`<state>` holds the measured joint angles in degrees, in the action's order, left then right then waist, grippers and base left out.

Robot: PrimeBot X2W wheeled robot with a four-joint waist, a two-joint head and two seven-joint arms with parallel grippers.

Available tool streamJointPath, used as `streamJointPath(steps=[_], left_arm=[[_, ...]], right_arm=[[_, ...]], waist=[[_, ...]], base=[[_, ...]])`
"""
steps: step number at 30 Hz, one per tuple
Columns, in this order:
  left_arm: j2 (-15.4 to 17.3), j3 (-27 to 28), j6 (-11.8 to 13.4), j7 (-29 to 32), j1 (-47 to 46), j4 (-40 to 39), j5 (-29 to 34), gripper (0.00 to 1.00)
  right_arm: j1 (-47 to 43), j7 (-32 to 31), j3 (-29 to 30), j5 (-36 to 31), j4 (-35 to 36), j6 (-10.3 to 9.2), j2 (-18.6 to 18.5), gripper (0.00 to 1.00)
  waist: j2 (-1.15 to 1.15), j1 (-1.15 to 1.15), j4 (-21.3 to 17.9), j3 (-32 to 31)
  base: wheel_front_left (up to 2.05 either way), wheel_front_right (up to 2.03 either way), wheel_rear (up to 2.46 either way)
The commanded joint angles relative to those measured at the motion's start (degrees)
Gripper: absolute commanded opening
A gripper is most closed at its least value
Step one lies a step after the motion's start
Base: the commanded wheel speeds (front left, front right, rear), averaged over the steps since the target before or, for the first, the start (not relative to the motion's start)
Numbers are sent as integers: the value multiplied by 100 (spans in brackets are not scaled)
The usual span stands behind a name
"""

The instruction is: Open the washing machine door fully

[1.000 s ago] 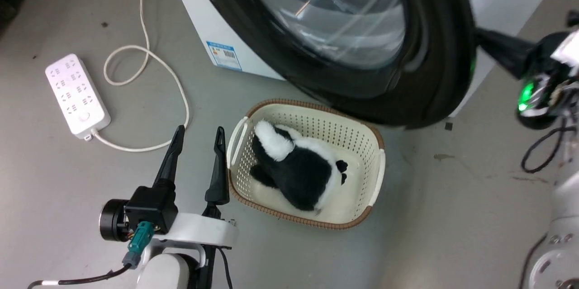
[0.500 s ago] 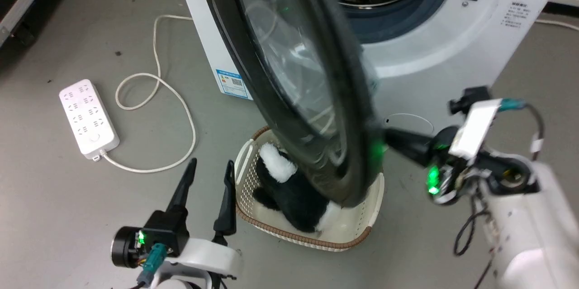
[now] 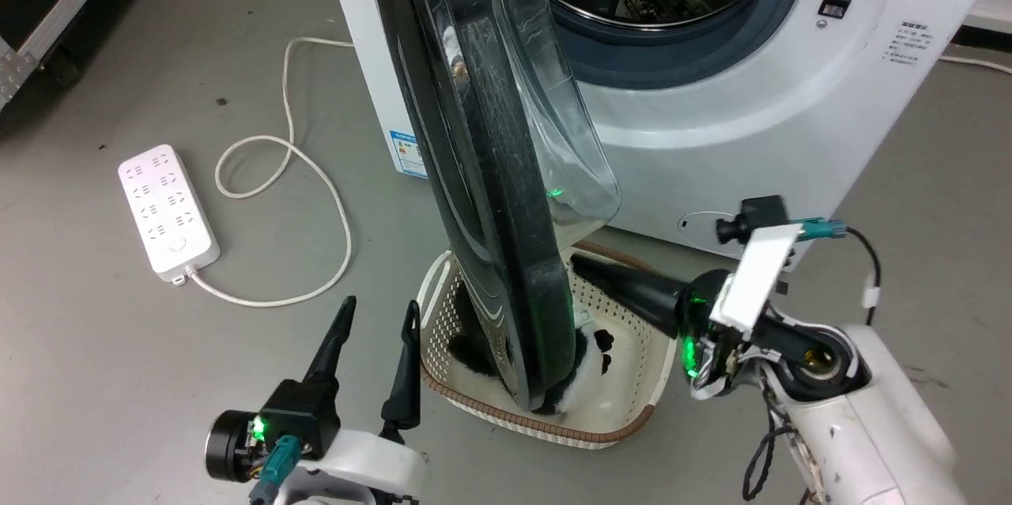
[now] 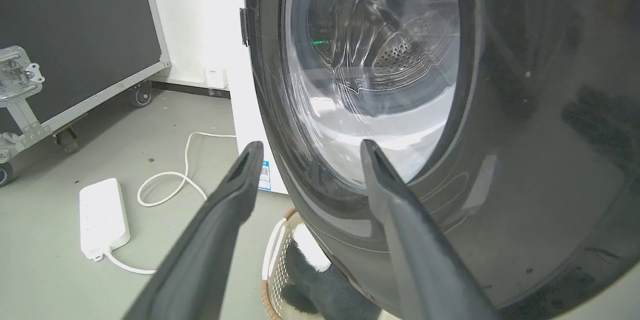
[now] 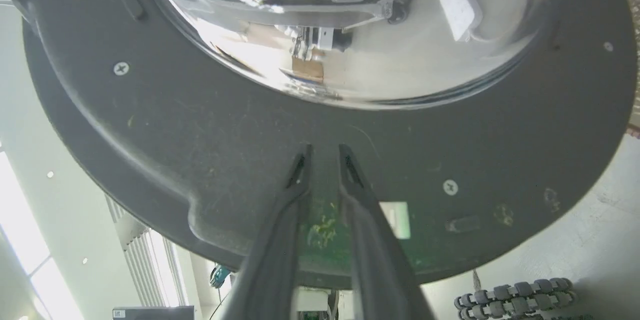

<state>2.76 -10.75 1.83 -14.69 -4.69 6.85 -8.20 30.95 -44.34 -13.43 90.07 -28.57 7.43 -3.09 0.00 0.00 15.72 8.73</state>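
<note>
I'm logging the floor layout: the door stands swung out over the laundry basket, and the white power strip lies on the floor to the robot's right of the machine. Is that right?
One detail is off. The white power strip lies on the floor to the robot's left of the machine, not its right, as the head view shows. The washing machine door does stand swung out over the laundry basket.

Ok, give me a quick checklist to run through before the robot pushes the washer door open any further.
1. washing machine door off the latch, swung out edge-on: ok.
2. Door fully open: not ok, it stands about halfway.
3. right gripper at the door's inner face, fingers nearly together, nothing between them: ok.
4. Tips touching the door: cannot tell.
5. left gripper open, holding nothing, on the door's outer side, possibly in its swing path: not ok.
6. laundry basket with the plush toy below the door's lower edge; clearance: cannot tell.
</note>
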Motion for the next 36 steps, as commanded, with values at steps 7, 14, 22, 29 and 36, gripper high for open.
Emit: streamJointPath(steps=[7, 14, 22, 29, 36], left_arm=[[11, 154, -173, -30, -7, 68, -12, 100], [61, 597, -471, -30, 23, 112, -31, 100], [90, 815, -695, -30, 271, 53, -65, 100], [59, 819, -775, -30, 442, -4, -122, 100], [32, 768, -723, -30, 517, 4, -36, 100]], right_arm=[[-92, 1171, 329, -915, 748, 6, -479, 100], [-879, 4273, -20, -4505, 2164, 6, -1695, 100], [-1953, 5748, 874, -7051, 2336, 6, -1361, 100], [-3035, 5920, 1486, -8048, 2840, 6, -658, 100], [-3545, 5931, 1554, -8413, 3052, 6, -256, 100]], waist=[[0, 0, -245, -110], [0, 0, -788, -337], [0, 0, -1176, -538], [0, 0, -1279, -585], [0, 0, -1309, -573]], base=[[0, 0, 0], [0, 0, 0], [0, 0, 0], [0, 0, 0], [0, 0, 0]])
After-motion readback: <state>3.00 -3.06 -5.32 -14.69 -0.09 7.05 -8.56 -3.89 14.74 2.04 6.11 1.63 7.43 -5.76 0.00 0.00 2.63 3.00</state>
